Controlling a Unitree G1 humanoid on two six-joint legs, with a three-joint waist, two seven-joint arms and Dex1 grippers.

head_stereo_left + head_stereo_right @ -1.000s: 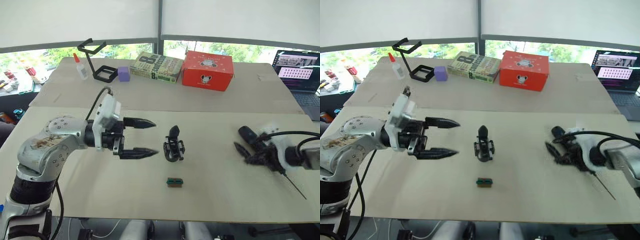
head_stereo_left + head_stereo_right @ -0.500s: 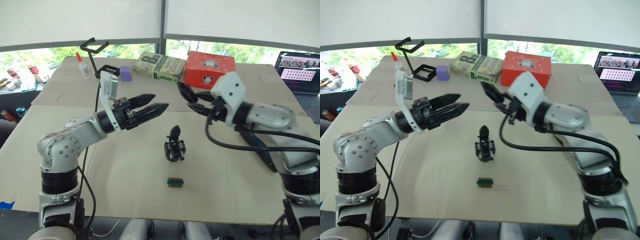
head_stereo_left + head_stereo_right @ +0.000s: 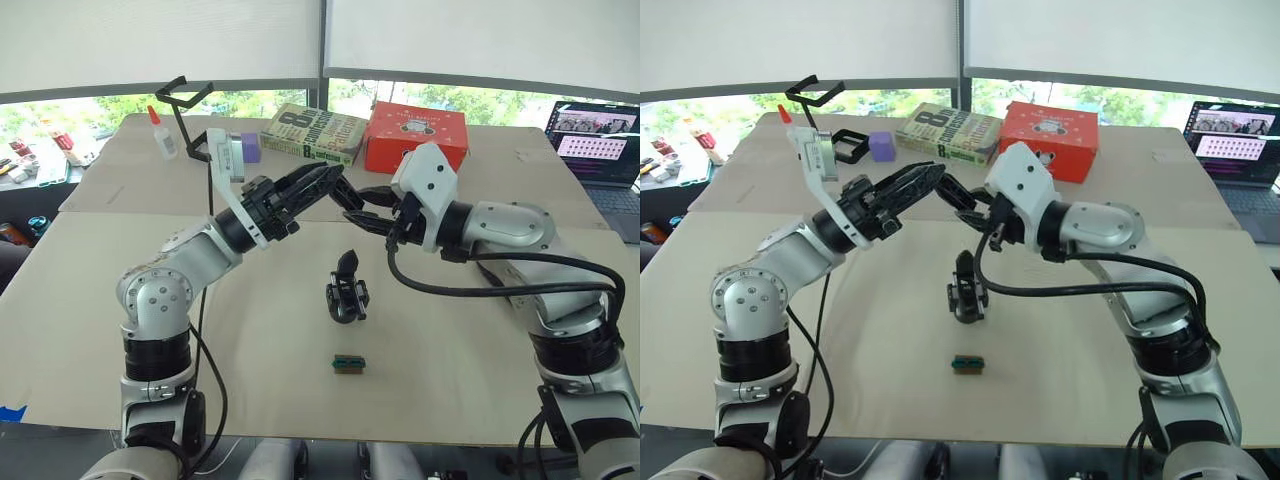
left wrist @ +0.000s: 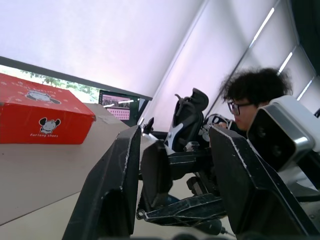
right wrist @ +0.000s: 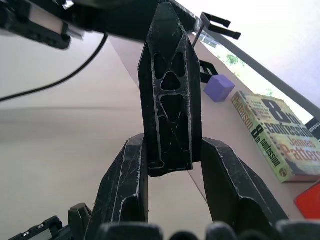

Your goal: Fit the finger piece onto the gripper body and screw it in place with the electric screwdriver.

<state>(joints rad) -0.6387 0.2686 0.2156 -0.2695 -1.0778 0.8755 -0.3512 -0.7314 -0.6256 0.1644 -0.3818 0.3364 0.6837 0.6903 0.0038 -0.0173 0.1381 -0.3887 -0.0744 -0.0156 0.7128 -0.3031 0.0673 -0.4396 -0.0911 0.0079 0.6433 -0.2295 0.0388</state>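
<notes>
**Finger piece in hand, fitting and screwing both yet to do**

Finger piece [image 5: 167,90], a flat black plastic wedge with triangular cut-outs tapering to a point, clamped by its blunt end between the two black fingers of the right hand [image 3: 372,205], tip pointing away from the wrist. Held up in the air, well above the pale tabletop [image 3: 450,380].

Left hand [image 3: 325,183] raised to the same height, directly opposite the right hand, fingers parted a moderate way with the finger piece's tip between them. Tips close to the right hand's tips; cannot tell whether touching.

Gripper body [image 3: 347,290], a small chunky black plastic mechanism with one pointed finger sticking up, standing free on the tabletop below both hands and apart from them, gripped by neither. Small green-and-black block [image 3: 349,363] lying beyond it, on the side away from the hands.

Judged so far: piece picked up, nothing more. Left to do: bringing the piece down onto the gripper body, seating it, steadying the body, then driving the screw. Early in the task, by the look of it.
</notes>
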